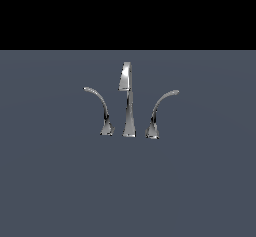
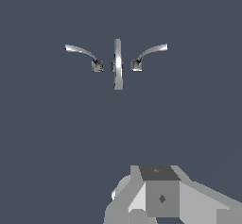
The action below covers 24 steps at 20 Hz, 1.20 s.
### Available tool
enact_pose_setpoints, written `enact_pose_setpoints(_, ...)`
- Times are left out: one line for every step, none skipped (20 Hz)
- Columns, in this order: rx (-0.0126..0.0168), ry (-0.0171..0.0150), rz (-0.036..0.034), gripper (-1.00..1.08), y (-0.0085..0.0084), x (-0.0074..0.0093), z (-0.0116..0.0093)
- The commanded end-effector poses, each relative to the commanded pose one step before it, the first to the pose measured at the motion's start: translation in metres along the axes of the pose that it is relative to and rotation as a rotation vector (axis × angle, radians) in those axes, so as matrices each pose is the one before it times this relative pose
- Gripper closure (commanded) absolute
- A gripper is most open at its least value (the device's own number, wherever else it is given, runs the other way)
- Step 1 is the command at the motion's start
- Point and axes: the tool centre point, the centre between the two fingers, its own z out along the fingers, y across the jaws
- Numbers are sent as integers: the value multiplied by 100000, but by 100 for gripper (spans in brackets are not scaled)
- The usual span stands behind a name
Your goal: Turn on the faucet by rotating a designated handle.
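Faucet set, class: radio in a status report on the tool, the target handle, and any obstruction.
Tool far short of the faucet, jaw state unreadable. Handle, the rightward-bending lever in the exterior view, untouched. Nothing between them.

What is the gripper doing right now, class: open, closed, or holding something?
Gripper: cannot be told. Its grey fingers show in the wrist view, but not whether they are apart. It is well apart from the faucet and holds nothing visible.
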Motion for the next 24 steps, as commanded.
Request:
enact_pose_setpoints(116,-170,5478,108,-424,956,1065)
enact_pose_setpoints(49,-63,2494,108,-198,441,477)
enact_pose_setpoints(51,-66,2626,108,-209,465,502)
enact_pose_setpoints(52,-67,2665,108,-212,473,510)
enact_pose_setpoints(53,-67,2674,108,-213,476,512)
enact_pose_setpoints(53,-67,2683,108,-214,478,513)
enact_pose_setpoints(53,-68,2692,108,-215,480,515)
enact_pose_setpoints(53,-68,2700,108,-216,483,516)
enact_pose_setpoints(53,-68,2707,108,-216,485,518)
enact_pose_setpoints(53,-68,2715,108,-217,487,519)
enact_pose_setpoints(53,-68,2721,108,-218,489,520)
enact_pose_setpoints(53,-68,2727,108,-218,491,521)
enact_pose_setpoints(53,-68,2733,108,-219,493,522)
enact_pose_setpoints(52,-68,2739,108,-219,495,523)
enact_pose_setpoints(52,-68,2744,108,-219,497,524)
enact_pose_setpoints(51,-68,2749,108,-219,498,524)
enact_pose_setpoints(51,-68,2754,108,-220,500,525)
enact_pose_setpoints(50,-67,2758,108,-220,502,526)
enact_pose_setpoints(49,-67,2763,108,-220,503,526)
enact_pose_setpoints(48,-66,2767,108,-220,505,526)
enact_pose_setpoints(47,-66,2772,108,-220,507,527)
enact_pose_setpoints(46,-65,2777,108,-220,508,527)
enact_pose_setpoints(45,-64,2782,108,-220,510,528)
enact_pose_setpoints(43,-63,2788,108,-220,512,529)
